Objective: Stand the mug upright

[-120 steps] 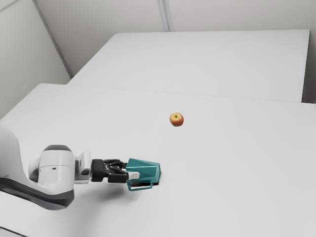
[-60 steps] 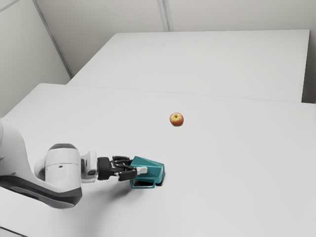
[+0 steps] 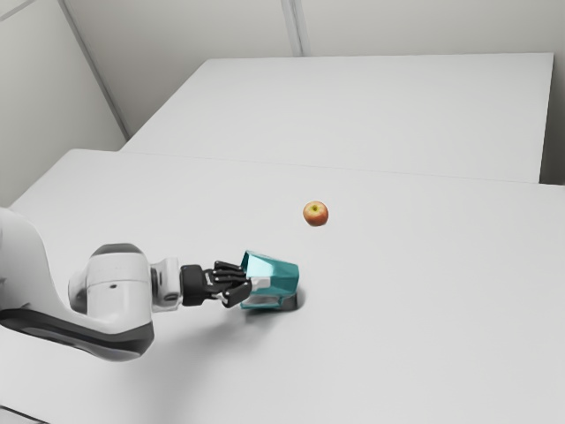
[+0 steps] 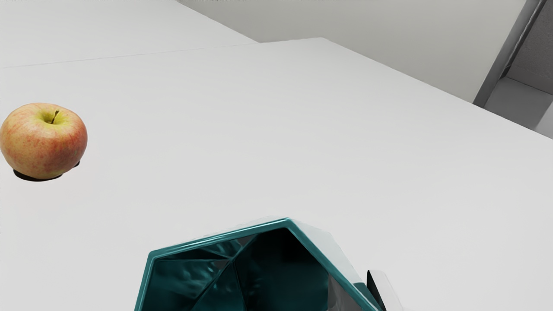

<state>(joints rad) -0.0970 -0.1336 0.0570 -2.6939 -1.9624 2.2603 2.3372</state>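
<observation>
Reaches in from the exterior view's left with a white arm [image 3: 115, 291], ending in a black gripper [image 3: 256, 279]. Grips a teal, many-sided mug [image 3: 278, 276] by its side near the mouth, closed down on it rather than spread wide. Presses 1 pale fingertip [image 4: 387, 291] against the outside of the mug, close beside the rim. Cannot tell the exact gap between the 2 fingertips, nor the full contact on the other side.

Holds the mug over the near part of a white table [image 3: 397, 291], tipped well over and not upright. Points the mouth back toward the gripper and the base toward the exterior view's right. Carries a teal handle [image 3: 263, 306] on the side toward the exterior view's lower edge. Casts a dark shadow [image 3: 292, 303] just below the base. In the wrist view, opens toward the camera, with an angular rim and a dark, faceted inside.

Includes 1 red and yellow apple [image 3: 315, 214] on the same table, stem up, apart from the mug and farther back in the exterior view. Beyond, extends to another flat white surface [image 3: 371, 115] and pale walls [image 3: 424, 26].
</observation>
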